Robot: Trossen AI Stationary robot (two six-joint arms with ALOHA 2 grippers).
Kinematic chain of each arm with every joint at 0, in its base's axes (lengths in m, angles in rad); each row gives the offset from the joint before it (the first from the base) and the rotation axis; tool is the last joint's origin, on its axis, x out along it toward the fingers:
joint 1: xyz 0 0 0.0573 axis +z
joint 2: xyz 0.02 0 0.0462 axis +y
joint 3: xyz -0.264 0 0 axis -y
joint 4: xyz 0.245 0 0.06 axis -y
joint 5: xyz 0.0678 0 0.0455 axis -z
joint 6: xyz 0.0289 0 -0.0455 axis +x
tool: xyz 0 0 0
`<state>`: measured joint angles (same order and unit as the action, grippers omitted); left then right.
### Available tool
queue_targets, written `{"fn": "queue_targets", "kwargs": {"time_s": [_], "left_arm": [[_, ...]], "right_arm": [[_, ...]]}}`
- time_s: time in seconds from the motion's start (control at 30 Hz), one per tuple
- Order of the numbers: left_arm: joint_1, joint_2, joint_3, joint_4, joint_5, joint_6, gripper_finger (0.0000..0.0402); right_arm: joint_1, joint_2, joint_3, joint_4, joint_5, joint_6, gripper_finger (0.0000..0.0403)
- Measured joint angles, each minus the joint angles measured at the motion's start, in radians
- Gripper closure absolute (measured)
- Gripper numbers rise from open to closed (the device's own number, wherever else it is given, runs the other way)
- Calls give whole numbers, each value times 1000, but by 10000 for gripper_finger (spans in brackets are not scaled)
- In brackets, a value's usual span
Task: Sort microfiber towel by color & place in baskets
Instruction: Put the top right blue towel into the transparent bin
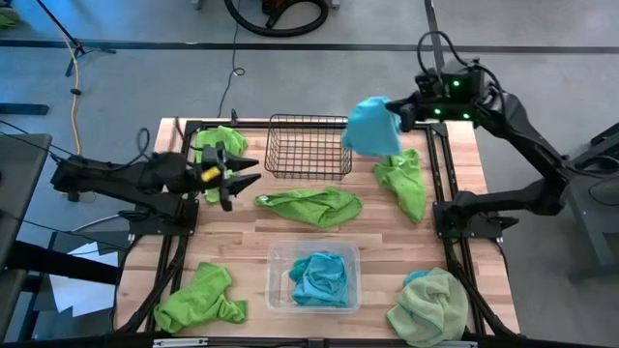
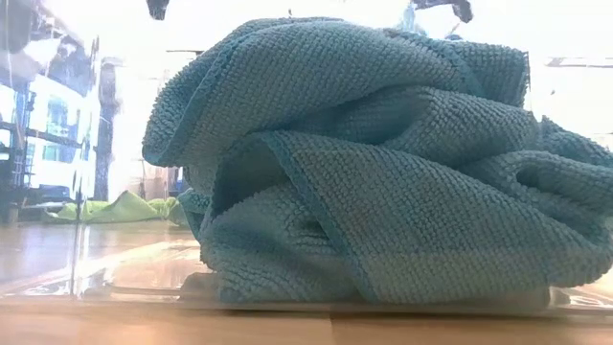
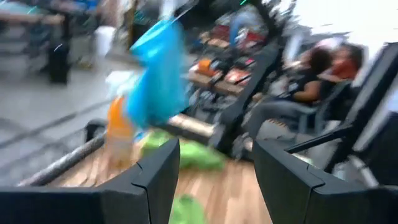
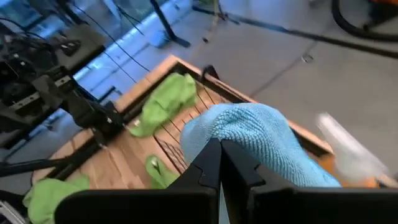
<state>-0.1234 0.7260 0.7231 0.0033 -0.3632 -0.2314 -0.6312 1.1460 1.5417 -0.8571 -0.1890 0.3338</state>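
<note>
Turquoise towel (image 1: 372, 127) hangs in the air, pinched in the right gripper (image 1: 398, 114), just off the wire basket's (image 1: 308, 146) right end. The clear tub (image 1: 313, 277), already holding a turquoise towel (image 1: 320, 278), sits well apart from the wire basket, toward the table's near edge. By colour the held towel likely belongs there. The left gripper (image 1: 232, 175) moves, fingers apart, beside the basket's left end.
</note>
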Motion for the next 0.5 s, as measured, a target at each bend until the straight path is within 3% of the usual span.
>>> {"fn": "queue_targets", "kwargs": {"time_s": [0.17,0.37,0.5], "left_arm": [[0,-28,99,-4,62,145,213],[0,-56,159,-4,37,315,213],[0,-59,163,-5,35,346,213]], "right_arm": [[74,90,0,212,-61,-44,403],[203,209,0,440,-85,-104,403],[303,274,0,551,-107,-107,403]]}}
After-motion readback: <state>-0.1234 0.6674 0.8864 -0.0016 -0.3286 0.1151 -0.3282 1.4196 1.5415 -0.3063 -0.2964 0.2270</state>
